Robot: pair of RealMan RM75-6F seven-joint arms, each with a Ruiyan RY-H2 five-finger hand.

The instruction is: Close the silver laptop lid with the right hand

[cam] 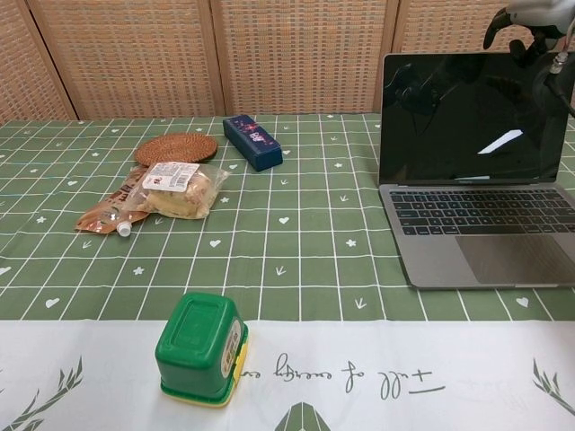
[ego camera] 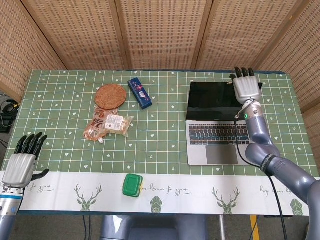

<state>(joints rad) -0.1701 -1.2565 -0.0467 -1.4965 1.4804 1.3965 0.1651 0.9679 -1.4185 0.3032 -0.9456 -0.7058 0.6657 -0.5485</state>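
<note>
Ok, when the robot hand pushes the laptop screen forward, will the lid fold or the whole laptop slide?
The silver laptop lid stands upright and looks rigid, so it should pivot on its hinge. The base sits flat on the tablecloth, probably gripping. The right robot hand is at the top edge, giving good leverage.

Laptop (ego camera: 220,125) at table (ego camera: 165,150) right, coaster (ego camera: 110,95), box (ego camera: 139,92), snack packet (ego camera: 108,125) left, tub (ego camera: 132,185) front.
</note>
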